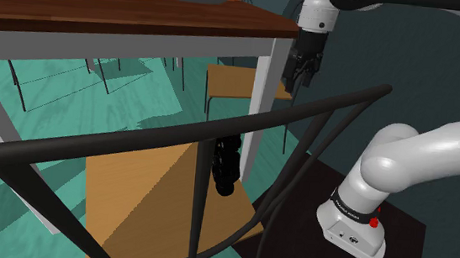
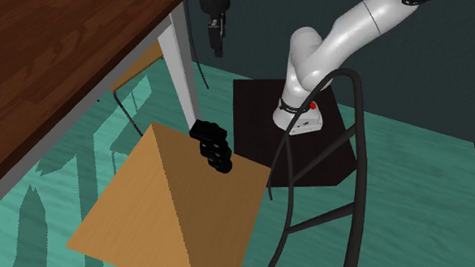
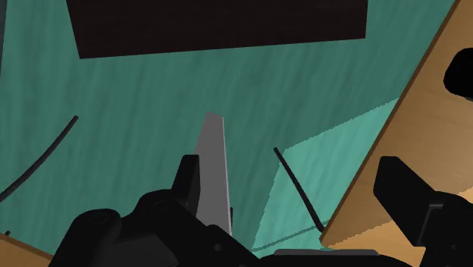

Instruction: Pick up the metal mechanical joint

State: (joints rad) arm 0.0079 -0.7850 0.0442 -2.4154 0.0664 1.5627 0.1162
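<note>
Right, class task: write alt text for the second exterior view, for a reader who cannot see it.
A black mechanical joint sits at the edge of a wooden chair seat. The black end effector hangs higher up, beside a table leg, over a teal floor.

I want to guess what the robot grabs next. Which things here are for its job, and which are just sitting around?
For the job:
- the black knobbly mechanical joint
- the black two-finger claw, open, near the table's corner

Just there:
- the tan wooden chair with a black bent frame, which the joint lies on
- the brown wooden table with white legs
- the black box stand
</note>
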